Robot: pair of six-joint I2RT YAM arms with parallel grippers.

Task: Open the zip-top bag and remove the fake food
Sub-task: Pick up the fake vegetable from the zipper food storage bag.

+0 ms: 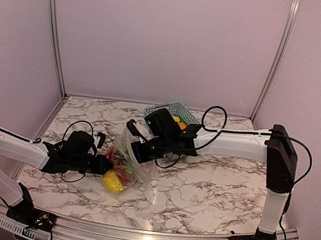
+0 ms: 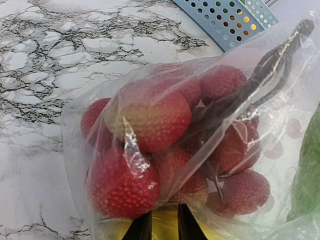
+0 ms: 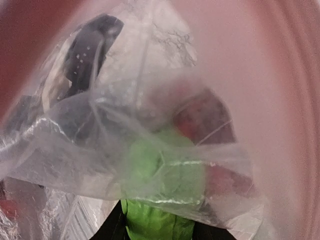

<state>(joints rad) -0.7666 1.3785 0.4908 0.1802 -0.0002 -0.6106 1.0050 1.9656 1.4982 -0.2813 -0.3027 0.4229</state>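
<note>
Bag: the clear, crinkly zip-top plastic bag (image 1: 135, 160) sits near the middle of the white marble-patterned bench (image 1: 210, 189), a little to the left, between the two arms.
Food in bag: red bumpy toy fruits (image 2: 150, 120) are bunched in its left end, and a green toy piece (image 3: 160, 170) is at its right.
Yellow piece: a yellow toy piece (image 1: 113, 182) lies at the bag's near side.
Left hand: the left hand (image 2: 165, 226) is narrow, with its tips at the bag's left edge. I cannot tell whether it pinches the plastic.
Right hand: the right hand (image 3: 161, 232) reaches in from the right with its fingers closed on the green toy piece, and plastic drapes over them.
Basket: a blue-grey lattice basket (image 1: 176, 111) stands beyond the bag at the far side.
</note>
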